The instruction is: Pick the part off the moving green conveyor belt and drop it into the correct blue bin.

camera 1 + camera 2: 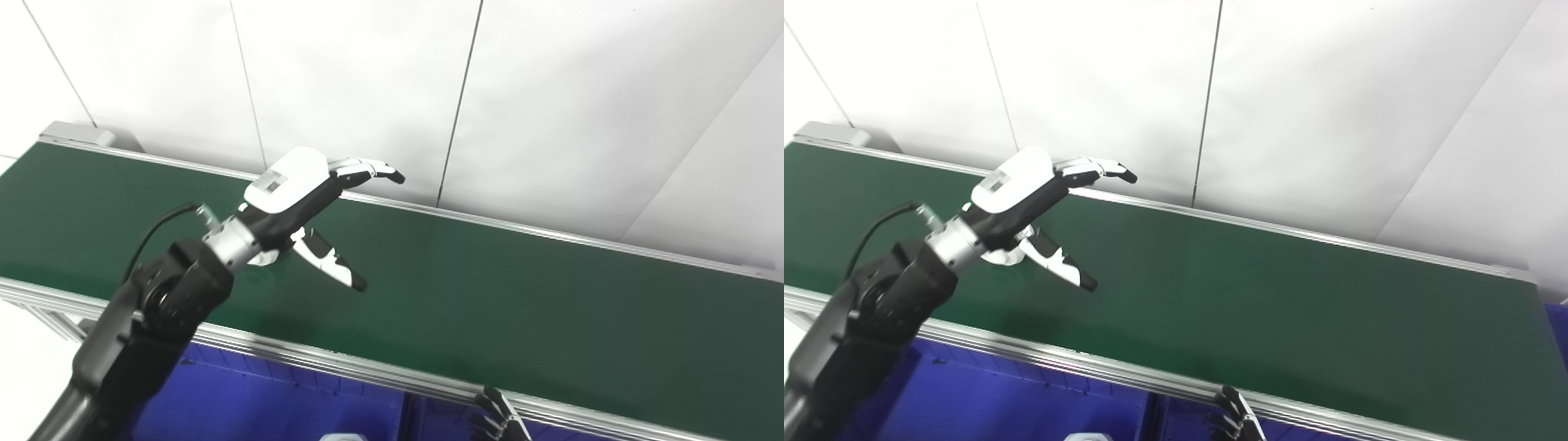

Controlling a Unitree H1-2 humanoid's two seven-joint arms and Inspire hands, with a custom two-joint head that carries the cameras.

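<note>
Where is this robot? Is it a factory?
Probably a factory-style sorting station or test lab. A long green conveyor belt runs past white wall panels, with blue bins below its near rail.

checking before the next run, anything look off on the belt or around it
Nothing stands out. The belt is flat and bare, with no part on it. The left robot hand hovers open above it; only the right robot hand's fingertips show at the belt's near rail.
</note>
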